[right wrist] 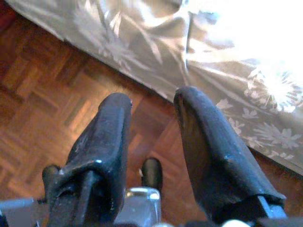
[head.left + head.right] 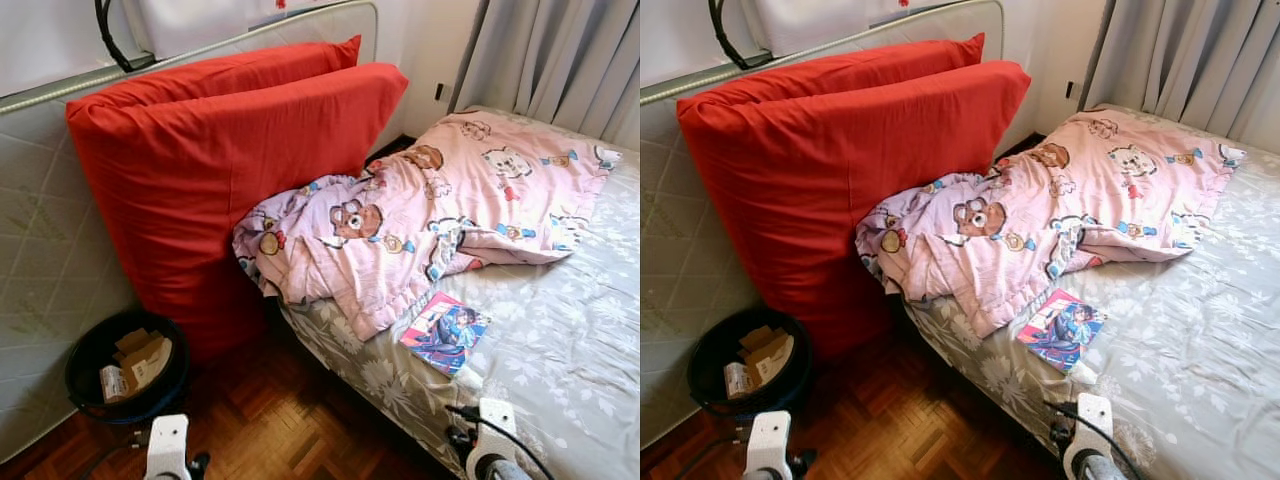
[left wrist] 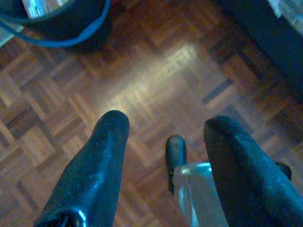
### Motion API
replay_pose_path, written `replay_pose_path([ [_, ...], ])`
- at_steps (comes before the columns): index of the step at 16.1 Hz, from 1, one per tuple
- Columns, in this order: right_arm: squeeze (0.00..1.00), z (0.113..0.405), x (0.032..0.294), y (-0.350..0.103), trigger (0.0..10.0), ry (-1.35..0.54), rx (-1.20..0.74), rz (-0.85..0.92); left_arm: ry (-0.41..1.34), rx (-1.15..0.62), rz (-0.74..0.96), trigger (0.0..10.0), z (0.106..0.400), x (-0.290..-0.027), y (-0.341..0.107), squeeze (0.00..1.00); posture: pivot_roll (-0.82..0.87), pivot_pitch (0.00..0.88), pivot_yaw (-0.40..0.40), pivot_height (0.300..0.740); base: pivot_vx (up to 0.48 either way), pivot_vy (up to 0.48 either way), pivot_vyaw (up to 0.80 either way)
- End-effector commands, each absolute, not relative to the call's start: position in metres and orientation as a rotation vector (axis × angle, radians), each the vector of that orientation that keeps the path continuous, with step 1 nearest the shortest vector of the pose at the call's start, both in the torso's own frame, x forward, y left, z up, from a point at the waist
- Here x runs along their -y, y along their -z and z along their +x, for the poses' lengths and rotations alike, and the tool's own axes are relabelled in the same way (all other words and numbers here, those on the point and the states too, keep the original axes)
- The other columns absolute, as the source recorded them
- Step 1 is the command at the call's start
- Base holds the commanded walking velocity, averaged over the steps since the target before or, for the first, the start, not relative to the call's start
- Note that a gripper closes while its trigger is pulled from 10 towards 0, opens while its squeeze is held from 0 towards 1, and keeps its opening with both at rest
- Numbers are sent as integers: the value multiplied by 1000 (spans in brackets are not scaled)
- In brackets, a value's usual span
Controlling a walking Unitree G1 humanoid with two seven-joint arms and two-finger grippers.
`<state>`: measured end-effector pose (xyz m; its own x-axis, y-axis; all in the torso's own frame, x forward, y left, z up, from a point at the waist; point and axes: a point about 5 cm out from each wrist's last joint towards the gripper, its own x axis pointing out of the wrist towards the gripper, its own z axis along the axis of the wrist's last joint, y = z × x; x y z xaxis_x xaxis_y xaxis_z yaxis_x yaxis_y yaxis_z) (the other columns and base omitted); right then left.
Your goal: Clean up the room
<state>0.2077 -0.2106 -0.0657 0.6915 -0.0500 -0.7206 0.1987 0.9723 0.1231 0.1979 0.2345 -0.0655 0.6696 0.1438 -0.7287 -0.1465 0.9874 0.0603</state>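
While both arms hung low with jaws spread and empty, the comic book point(image 2: 445, 332) lay on the bed point(image 2: 580, 360) near its edge, beside the pink blanket point(image 2: 420, 225). Light, thin and floppy, it probably wanted pinching by a corner.

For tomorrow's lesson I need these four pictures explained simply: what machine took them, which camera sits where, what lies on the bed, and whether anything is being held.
A walking humanoid robot took them. The two wide pictures come from its head camera, looking down at a bed with a grey flowered sheet. On it lie a crumpled pink teddy-bear blanket and a comic book. Two big red cushions lean against the wall beside it, and a black bin of cardboard scraps stands on the parquet floor. The two close pictures come from wrist cameras looking along each tool's black fingers. The left tool hangs open over the floor near the bin; the right tool hangs open by the bed's edge. Neither holds anything.
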Motion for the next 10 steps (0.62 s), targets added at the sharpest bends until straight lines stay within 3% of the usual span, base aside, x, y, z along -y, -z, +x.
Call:
replay_pose_path([
  [1, 0, 209, 211, 64, 10000, 159, -765, 216, -167, -795, -15, 10000, 198, -235, 65, 0, 3, 0, 1, 740, 0, 0, 0],
  [5, 0, 216, 216, 54, 10000, 233, -599, 209, -167, -673, -16, 10000, 205, -235, 56, 0, 1, 0, -4, 740, 0, 0, 0],
  [8, 0, 221, 215, 45, 10000, 185, -492, 214, -169, -581, -42, 10000, 209, -235, 50, 0, -5, 0, -2, 740, 0, 0, 0],
  [10, 0, 223, 213, 43, 10000, 158, -458, 208, -76, -162, 11, 10000, 308, -212, -37, 0, -3, 0, 1, 740, 0, 0, 0],
])
